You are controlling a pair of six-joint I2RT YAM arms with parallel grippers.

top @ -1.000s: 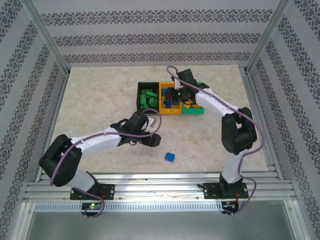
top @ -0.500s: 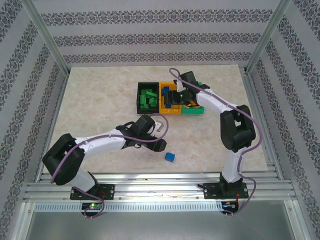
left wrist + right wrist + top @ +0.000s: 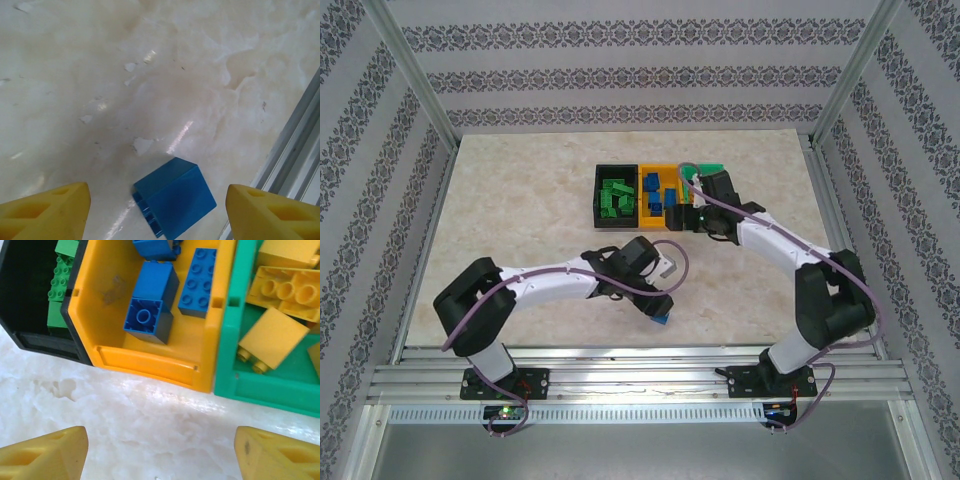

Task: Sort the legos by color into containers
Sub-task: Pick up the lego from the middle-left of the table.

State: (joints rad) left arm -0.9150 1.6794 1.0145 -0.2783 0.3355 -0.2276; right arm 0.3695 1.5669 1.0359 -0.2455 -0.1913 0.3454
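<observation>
One blue brick sits bottom-centre between the left gripper's wide fingers, near the right-hand rail, while the right gripper gapes over open table below the bins.

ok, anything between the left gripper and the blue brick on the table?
Nothing. In the left wrist view the blue brick sits between the fingers of the open left gripper, with only bare table in the gaps.
</observation>
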